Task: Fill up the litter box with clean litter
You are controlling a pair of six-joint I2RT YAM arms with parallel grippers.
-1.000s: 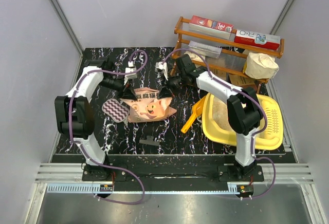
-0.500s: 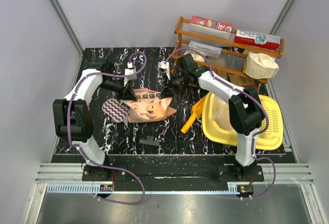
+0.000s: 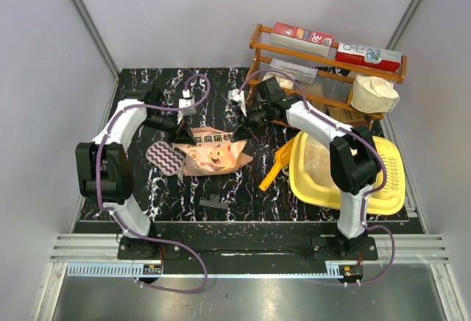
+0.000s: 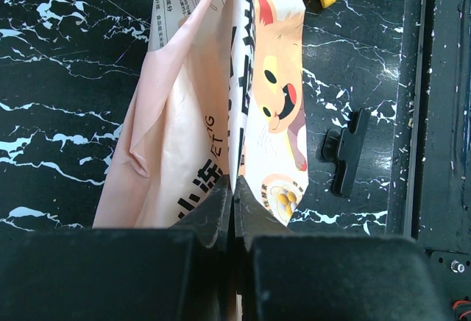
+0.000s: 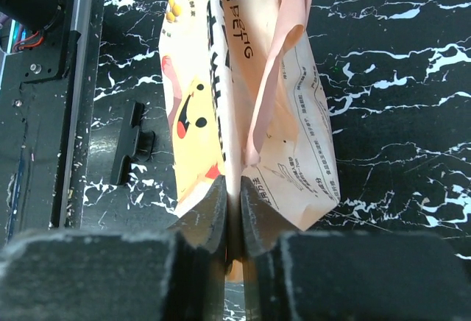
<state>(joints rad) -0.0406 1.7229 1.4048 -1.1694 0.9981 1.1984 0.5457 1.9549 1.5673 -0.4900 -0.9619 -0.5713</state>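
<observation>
Though cropped above, cartoon-faced bag (image 4: 274, 104)

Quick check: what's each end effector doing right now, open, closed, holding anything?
Left end effector: closed, pinching an edge of the litter bag.
Right end effector: closed, pinching another edge of the same bag.

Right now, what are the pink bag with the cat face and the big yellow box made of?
The litter bag looks like thin, matte printed film or coated paper, hard to tell which: it holds sharp creases. The litter box looks like hard moulded plastic, smooth and slightly shiny, with rounded corners and a slotted strip.
</observation>
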